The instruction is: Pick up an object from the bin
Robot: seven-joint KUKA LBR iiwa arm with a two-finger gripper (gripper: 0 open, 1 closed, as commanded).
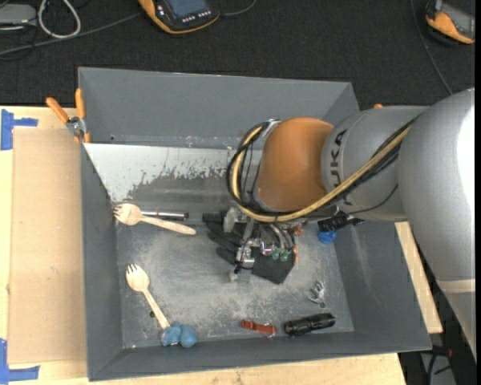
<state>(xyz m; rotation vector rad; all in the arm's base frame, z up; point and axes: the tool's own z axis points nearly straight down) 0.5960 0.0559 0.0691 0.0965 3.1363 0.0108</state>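
**Gripper down in the middle of the bin, grip state unclear**

Going left to right across the grey bin (184,107). Far left on the floor is a wooden fork (148,218), tines towards the left wall, with a thin black pen (167,214) lying right along its handle. Below that is a wooden fork (144,291), tines pointing up-left. Its handle runs down to a blue lump (181,337) near the front wall, touching it or very nearly.

The gripper (239,265) is in the middle, low over the floor. Honestly I can't tell whether it's open or clamped, because wires and dark bits crowd around it. A black blocky thing (274,269) sits right against its lower right side, and that's the closest object to it. Another dark shape (218,233) pokes out on its upper left (loose item or robot part, can't say). Nothing is clearly gripped.

Further right, along the front wall, there's a small red piece (259,327), then a black marker (309,324) lying just beside it. A little metal bit (317,293) is above the marker, and a small blue thing (327,235) sits near the right wall. The orange cover (293,163) and the big grey arm (433,159) come in from the right.
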